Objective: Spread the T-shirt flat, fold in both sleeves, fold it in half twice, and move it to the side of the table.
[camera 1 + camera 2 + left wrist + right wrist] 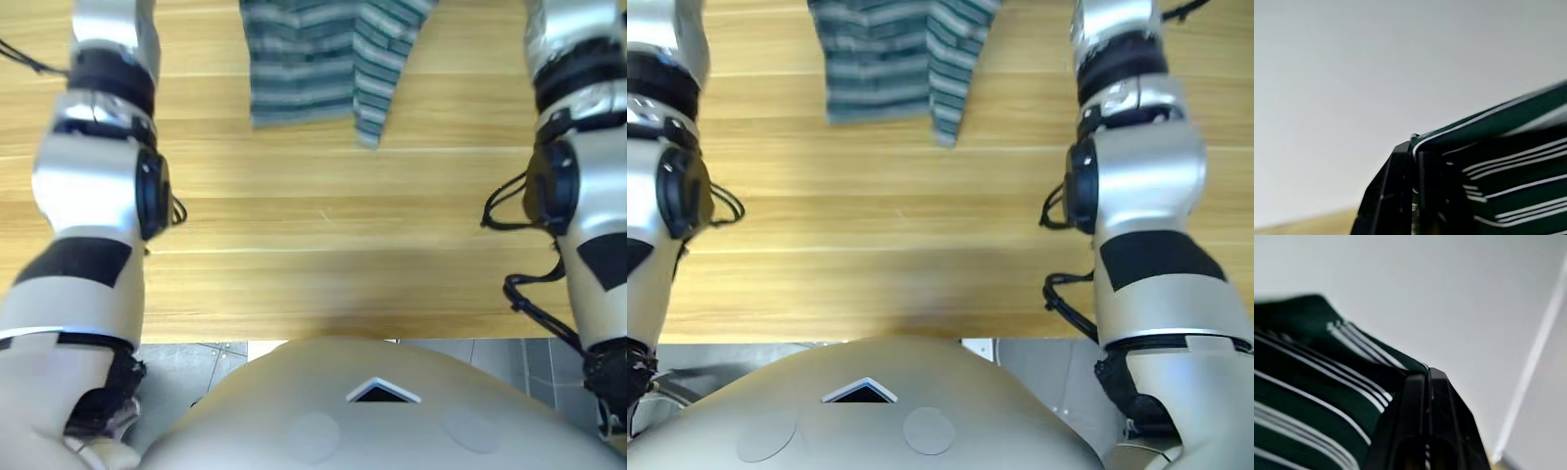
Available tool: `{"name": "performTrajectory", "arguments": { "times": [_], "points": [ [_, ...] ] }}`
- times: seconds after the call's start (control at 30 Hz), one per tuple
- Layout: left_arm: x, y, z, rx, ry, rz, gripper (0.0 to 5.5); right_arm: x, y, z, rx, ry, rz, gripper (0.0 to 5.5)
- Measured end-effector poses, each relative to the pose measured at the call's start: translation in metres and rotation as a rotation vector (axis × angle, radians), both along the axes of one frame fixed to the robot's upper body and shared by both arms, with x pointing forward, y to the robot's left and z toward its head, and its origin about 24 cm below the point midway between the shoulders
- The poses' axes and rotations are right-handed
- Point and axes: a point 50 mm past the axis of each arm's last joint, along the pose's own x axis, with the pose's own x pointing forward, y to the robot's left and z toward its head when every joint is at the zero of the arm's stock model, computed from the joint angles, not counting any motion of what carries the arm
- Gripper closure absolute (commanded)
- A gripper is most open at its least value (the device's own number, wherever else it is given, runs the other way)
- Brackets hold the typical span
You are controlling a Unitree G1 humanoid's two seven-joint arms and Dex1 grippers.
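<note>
Left eye view: striped T-shirt (304,59) dangling over the far part of the wooden table (294,245)

Closest in it's just the plank top, then further out you get the shirt's bottom edge, with one narrow bit drooping lower on the right. Can't tell if it actually touches the wood. On the wrist cams, the left gripper (1414,147) is pinched tight on a folded edge of the fabric. The right gripper (1427,377) is clamped on the cloth too, with a pale wall (1352,73) behind.
</note>
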Motion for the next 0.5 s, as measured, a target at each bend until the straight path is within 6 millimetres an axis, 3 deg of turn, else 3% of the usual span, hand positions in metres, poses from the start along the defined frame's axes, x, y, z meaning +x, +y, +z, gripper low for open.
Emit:
{"name": "performTrajectory", "arguments": {
  "times": [0.07,0.1,0.17,0.23,0.27,0.33,0.4,0.43,0.47,0.5],
  "points": [
    [-0.012,0.017,0.048,0.038,-0.223,0.123,5.5,-0.009,-0.001,0.041,0.001,-0.2,-0.042,5.48],
    [-0.019,0.029,0.057,0.061,-0.284,0.169,5.5,-0.013,-0.003,0.047,-0.037,-0.248,-0.036,5.48],
    [-0.026,0.048,0.041,0.132,-0.296,0.228,5.5,-0.016,-0.008,0.029,-0.126,-0.252,-0.004,5.48],
    [-0.032,0.061,-0.006,0.207,-0.22,0.226,5.5,-0.02,-0.01,-0.011,-0.222,-0.182,0.097,5.48],
    [-0.042,0.068,-0.057,0.272,-0.112,0.191,5.5,-0.03,-0.014,-0.055,-0.296,-0.091,0.196,5.48],
    [-0.063,0.071,-0.121,0.379,0.062,0.1,5.5,-0.051,-0.021,-0.112,-0.39,0.05,0.313,5.48],
    [-0.112,0.062,-0.196,0.559,0.282,-0.172,5.5,-0.098,-0.029,-0.167,-0.535,0.185,0.52,5.48],
    [-0.138,0.056,-0.224,0.618,0.379,-0.308,5.5,-0.119,-0.034,-0.183,-0.596,0.246,0.596,5.48],
    [-0.168,0.05,-0.248,0.657,0.464,-0.451,5.5,-0.141,-0.038,-0.198,-0.666,0.319,0.681,5.48],
    [-0.184,0.046,-0.252,0.666,0.458,-0.524,5.5,-0.159,-0.043,-0.209,-0.72,0.387,0.746,5.48]
  ]
}}
